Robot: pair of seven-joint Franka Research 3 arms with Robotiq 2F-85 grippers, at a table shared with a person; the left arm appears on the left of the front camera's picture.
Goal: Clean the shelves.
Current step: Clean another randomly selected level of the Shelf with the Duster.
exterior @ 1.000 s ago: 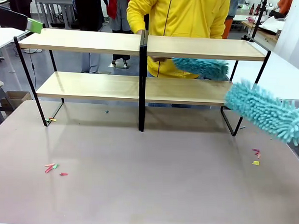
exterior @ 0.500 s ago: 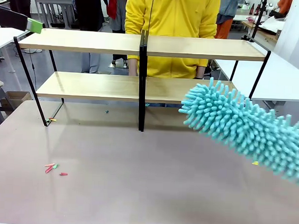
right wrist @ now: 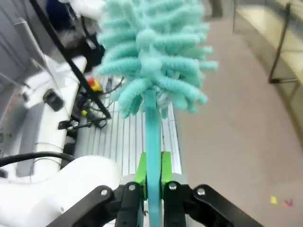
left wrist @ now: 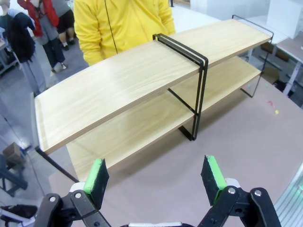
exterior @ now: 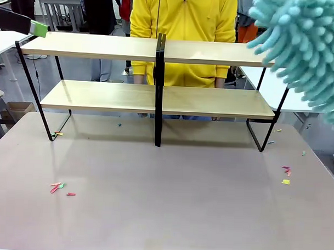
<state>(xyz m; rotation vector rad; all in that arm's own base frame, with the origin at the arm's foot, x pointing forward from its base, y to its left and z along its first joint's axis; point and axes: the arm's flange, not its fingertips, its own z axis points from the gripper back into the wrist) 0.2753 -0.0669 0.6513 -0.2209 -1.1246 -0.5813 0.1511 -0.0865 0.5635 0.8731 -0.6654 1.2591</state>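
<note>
We see the teal duster [exterior: 309, 47] swing up from low right of the table to the upper right corner of the front view, its head now raised level with the top tier's right end and close to the camera. The right gripper [right wrist: 152, 177] clamps the duster's handle between its green pads. The person's own duster, under the top right board a second ago, is gone from the rack; the person in yellow [exterior: 184, 27] stands behind the shelves [exterior: 157, 100]. The shelves sit at the far side of the tabletop [exterior: 164, 196], all four boards bare. The left gripper [left wrist: 156, 175] hangs with jaws wide and empty, facing the rack's left end. We judge the arm is lining up for a pass on the top right board. Coloured scraps [exterior: 59, 187] lie on the tabletop.
</note>
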